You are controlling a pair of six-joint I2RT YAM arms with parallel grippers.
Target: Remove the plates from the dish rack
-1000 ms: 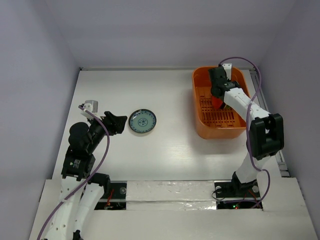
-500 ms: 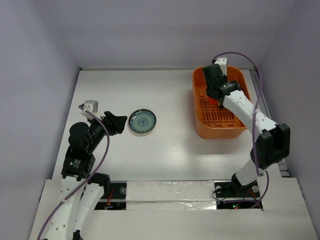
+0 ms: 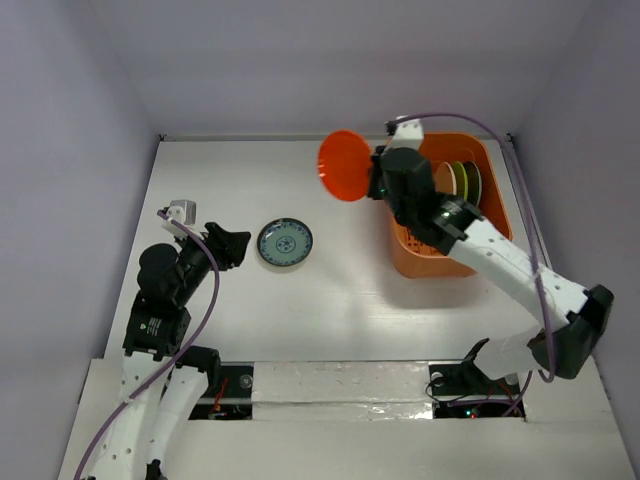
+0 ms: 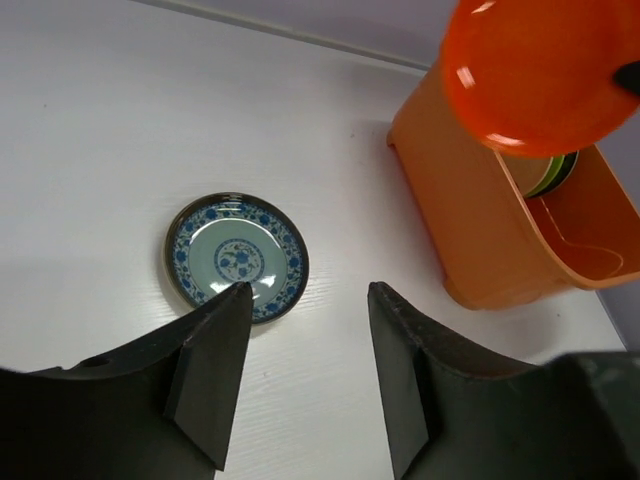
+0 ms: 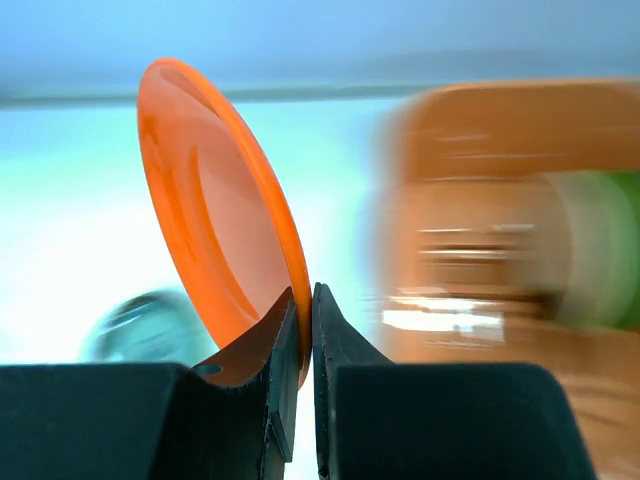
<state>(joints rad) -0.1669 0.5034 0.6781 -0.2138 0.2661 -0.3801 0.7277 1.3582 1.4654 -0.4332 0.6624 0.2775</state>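
My right gripper (image 3: 375, 178) is shut on the rim of an orange plate (image 3: 344, 166) and holds it in the air, left of the orange dish rack (image 3: 437, 255). The plate also shows in the right wrist view (image 5: 215, 215) and the left wrist view (image 4: 535, 65). Several plates (image 3: 463, 180) stand on edge at the rack's far end, green, yellow and dark. A blue-patterned plate (image 3: 285, 243) lies flat on the table, also in the left wrist view (image 4: 238, 257). My left gripper (image 3: 243, 245) is open and empty, just left of that plate.
The white table (image 3: 330, 290) ends at a back wall and side walls. The rack stands at the right side. A purple cable (image 3: 530, 230) loops over the right arm.
My right gripper has lifted the orange plate out of the rack and carried it up and to the left. The left arm has not moved.
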